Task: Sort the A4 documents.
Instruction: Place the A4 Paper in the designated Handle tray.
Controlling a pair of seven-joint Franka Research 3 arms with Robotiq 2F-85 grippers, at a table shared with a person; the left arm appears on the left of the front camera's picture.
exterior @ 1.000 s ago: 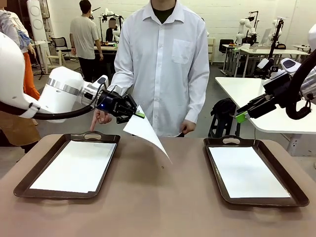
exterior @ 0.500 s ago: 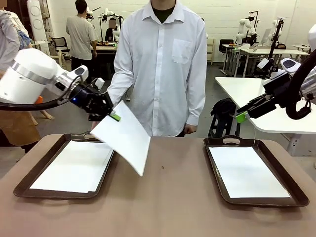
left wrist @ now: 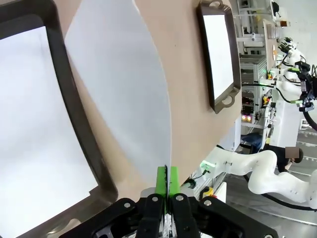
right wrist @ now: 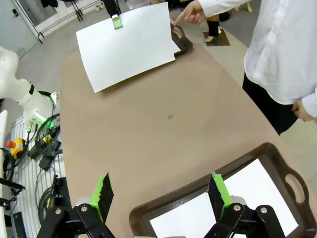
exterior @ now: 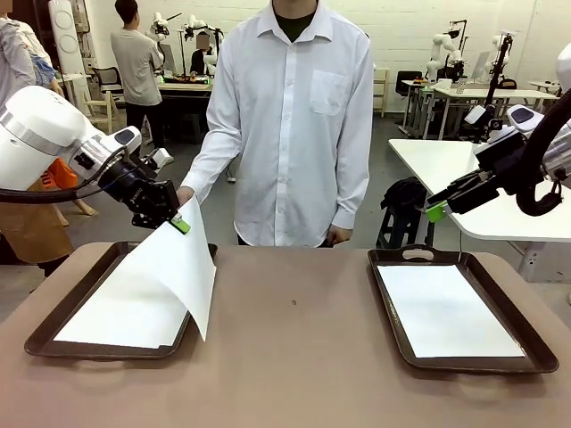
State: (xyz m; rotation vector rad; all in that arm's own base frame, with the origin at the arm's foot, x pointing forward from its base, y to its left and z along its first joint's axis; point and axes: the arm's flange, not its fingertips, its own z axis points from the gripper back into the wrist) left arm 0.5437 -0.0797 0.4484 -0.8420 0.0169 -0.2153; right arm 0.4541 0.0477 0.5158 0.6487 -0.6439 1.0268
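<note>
1. The left gripper [exterior: 181,223] has its fingers [left wrist: 161,179] pressed together on the top edge of a white A4 sheet [exterior: 174,267] — the green pads pinch the paper's edge in the left wrist view.
2. The sheet hangs from that pinch, curving downward, with its lower part hanging clear of the right rim of the left tray [exterior: 53,332] and its lower corner beyond the rim, over the tabletop [exterior: 294,366].
3. The left tray already carries a flat sheet [exterior: 116,308]; the right tray [exterior: 517,352] carries another [exterior: 446,312].
4. The right gripper [right wrist: 158,196] hovers above the near end of the right tray with its fingers spread wide and nothing between them.
5. A person's hand [exterior: 185,195] points down just beside the left gripper, at the far end of the left tray.
6. The step in hand appears to be laying the held sheet onto the left tray. To do it well, the arm would carry the paper further over the tray's middle, lower until the free edge touches the stack first, then lay the rest flat — and part the fingers only once the sheet lies squarely inside the rims.
</note>
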